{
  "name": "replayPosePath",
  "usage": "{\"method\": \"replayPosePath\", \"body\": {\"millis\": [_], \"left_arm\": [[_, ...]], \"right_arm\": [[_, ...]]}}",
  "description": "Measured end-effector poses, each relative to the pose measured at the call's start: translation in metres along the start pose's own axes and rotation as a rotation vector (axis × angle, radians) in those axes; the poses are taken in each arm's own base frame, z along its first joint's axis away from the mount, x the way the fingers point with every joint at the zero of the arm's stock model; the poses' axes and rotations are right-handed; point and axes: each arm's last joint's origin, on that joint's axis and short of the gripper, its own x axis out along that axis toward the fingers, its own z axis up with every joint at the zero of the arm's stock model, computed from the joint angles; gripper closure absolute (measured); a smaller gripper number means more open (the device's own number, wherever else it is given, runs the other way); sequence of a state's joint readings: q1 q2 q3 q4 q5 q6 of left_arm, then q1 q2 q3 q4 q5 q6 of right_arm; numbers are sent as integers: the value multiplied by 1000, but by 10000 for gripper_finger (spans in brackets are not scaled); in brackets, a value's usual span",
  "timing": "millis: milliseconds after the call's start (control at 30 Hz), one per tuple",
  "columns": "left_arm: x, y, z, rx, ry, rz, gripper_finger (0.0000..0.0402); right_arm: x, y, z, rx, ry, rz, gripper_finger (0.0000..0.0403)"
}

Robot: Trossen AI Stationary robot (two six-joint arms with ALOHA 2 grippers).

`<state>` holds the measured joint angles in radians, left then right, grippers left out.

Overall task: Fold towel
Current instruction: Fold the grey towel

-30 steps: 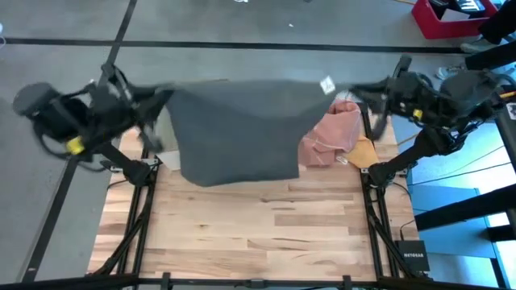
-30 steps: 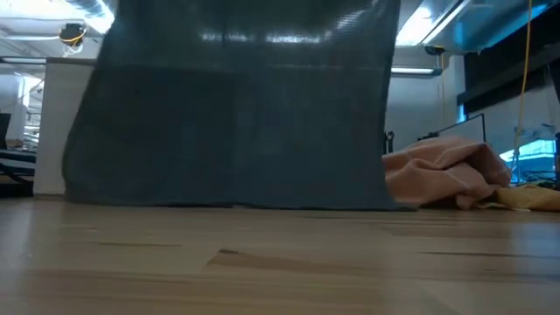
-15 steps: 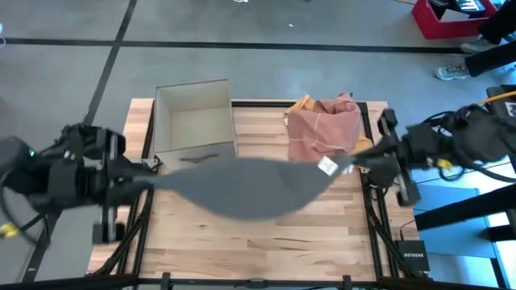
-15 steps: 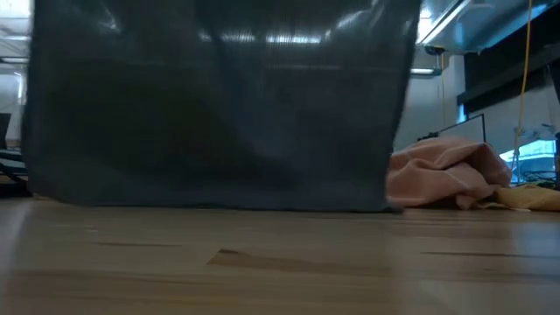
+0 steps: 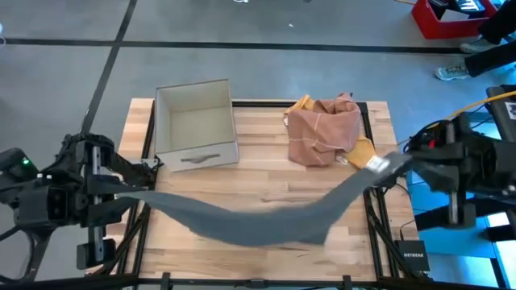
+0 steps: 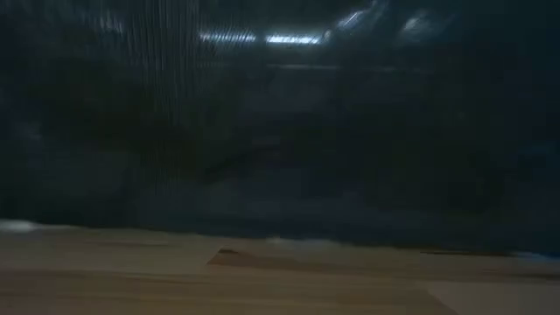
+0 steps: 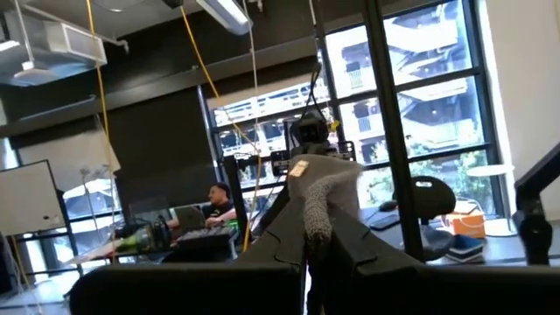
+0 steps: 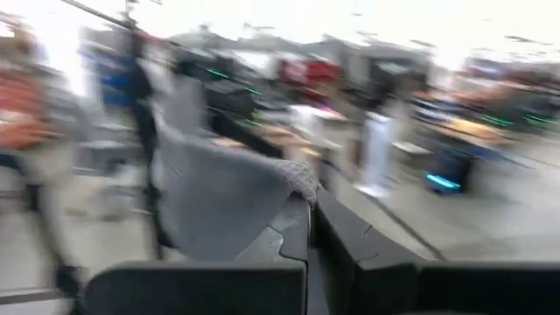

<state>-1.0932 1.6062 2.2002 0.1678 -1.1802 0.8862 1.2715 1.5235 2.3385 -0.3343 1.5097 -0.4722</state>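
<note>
You have the left gripper (image 5: 149,191) clamped on one corner of the grey towel (image 5: 250,221) and the right gripper (image 5: 395,163) clamped on the next corner along the same edge. Between the two sets of jaws the towel's long axis sags over the near half of the wooden table (image 5: 266,173). Beyond it sit the cardboard box (image 5: 193,125) and the pink cloth (image 5: 325,129).

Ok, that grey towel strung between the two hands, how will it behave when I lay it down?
Probably very floppy: the grey towel sags in a deep curve between the left hand and the right hand. It looks light, since pinched corners alone carry it. Its hanging lower edge will likely meet the table first and may bunch.
</note>
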Motion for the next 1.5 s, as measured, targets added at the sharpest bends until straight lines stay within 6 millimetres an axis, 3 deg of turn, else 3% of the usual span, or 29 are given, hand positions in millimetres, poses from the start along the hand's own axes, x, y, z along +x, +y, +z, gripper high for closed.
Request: {"method": "replayPosePath", "body": {"millis": [233, 467, 633, 933, 1000, 1167, 1500], "left_arm": [[11, 2, -7, 77, 35, 42, 394], [44, 25, -23, 248, 209, 283, 394], [67, 43, -50, 346, 319, 375, 394], [65, 91, -114, 376, 561, 485, 394], [61, 101, -128, 377, 618, 530, 394], [63, 111, -160, 348, 698, 645, 394], [95, 103, -235, 344, 951, 501, 399]], "right_arm": [[-2, 2, -1, -67, 29, -42, 391], [10, -22, 2, -123, 34, -115, 391], [23, -49, -7, -183, 47, -223, 391], [37, -104, -59, -163, 123, -371, 391], [46, -106, -67, -120, 150, -407, 391], [71, -99, -88, -233, 242, -473, 391], [113, -97, -146, -333, 425, -607, 391]]}}
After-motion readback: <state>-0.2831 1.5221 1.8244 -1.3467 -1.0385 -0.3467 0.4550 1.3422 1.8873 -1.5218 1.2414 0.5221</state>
